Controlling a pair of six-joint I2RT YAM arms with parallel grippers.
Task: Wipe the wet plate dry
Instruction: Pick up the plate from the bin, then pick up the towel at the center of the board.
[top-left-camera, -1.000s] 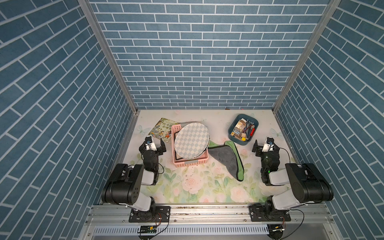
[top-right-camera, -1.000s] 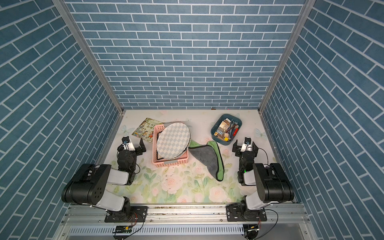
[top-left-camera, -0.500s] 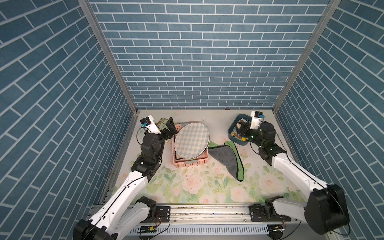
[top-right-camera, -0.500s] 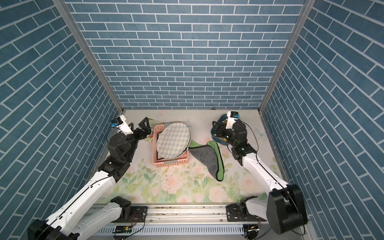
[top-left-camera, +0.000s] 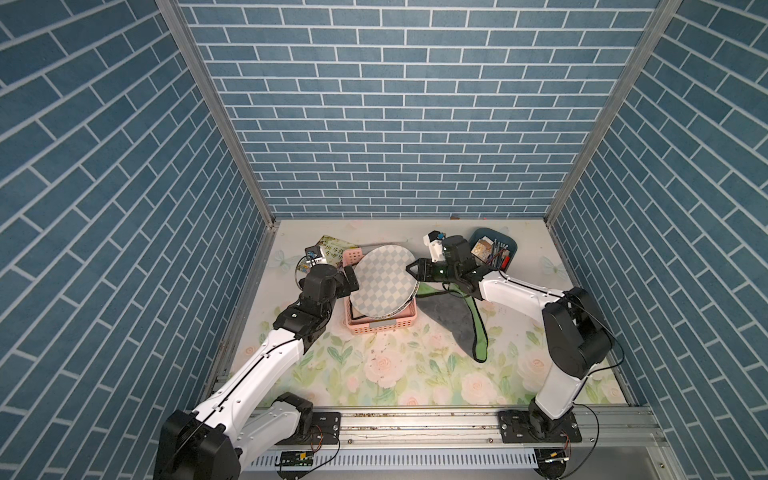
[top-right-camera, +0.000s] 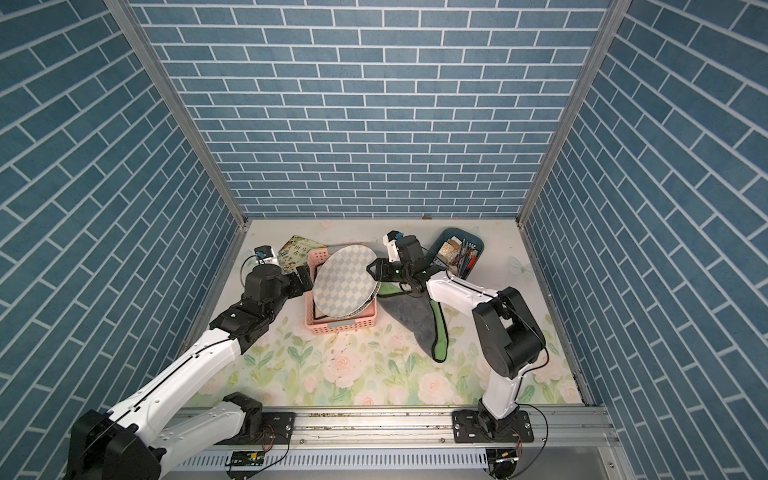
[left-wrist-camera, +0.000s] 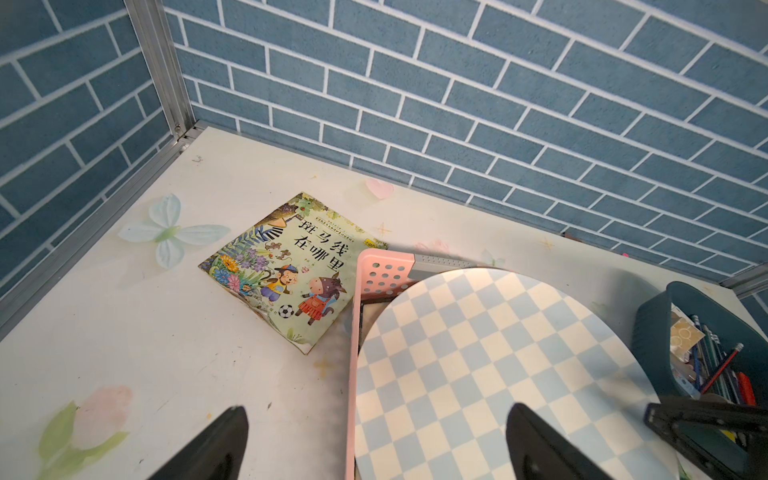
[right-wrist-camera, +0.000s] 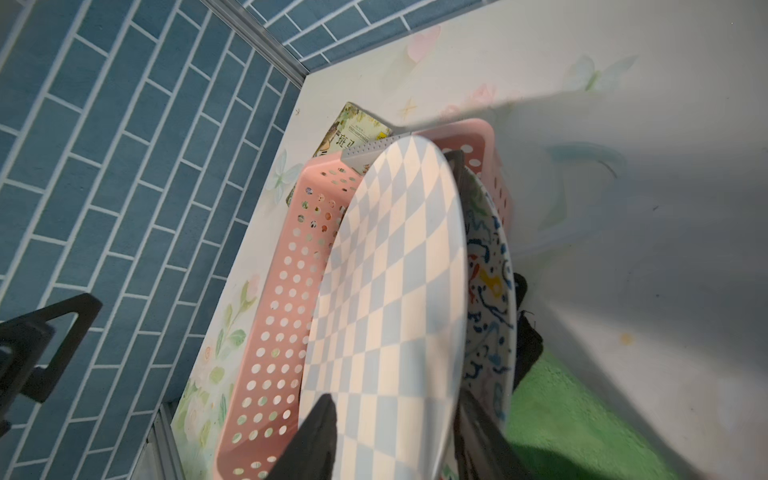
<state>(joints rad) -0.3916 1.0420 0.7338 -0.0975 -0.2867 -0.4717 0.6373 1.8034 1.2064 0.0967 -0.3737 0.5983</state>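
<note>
The plate (top-left-camera: 384, 280) (top-right-camera: 345, 282), checkered blue and cream, leans upright in a pink basket (top-left-camera: 382, 328) in both top views. My right gripper (top-left-camera: 415, 268) (right-wrist-camera: 395, 399) straddles its right rim with narrowed jaws, one finger over the checkered face and one behind it. Whether they press on the plate (right-wrist-camera: 386, 270) I cannot tell. My left gripper (top-left-camera: 351, 282) (left-wrist-camera: 378, 440) hangs wide open at the basket's left wall, holding nothing. A green and grey cloth (top-left-camera: 453, 316) (right-wrist-camera: 561, 407) lies flat on the table, right of the basket.
A second plate (right-wrist-camera: 486, 266) with a coloured pattern stands directly behind the checkered one. A picture book (left-wrist-camera: 282, 270) lies at the back left. A dark blue bin (top-left-camera: 494, 249) of pens sits at the back right. Brick walls enclose three sides.
Both arms rose from rest at the front and reached in to the basket. The right gripper swung from beside the blue bin to the plate's rim, and its jaws narrowed.
</note>
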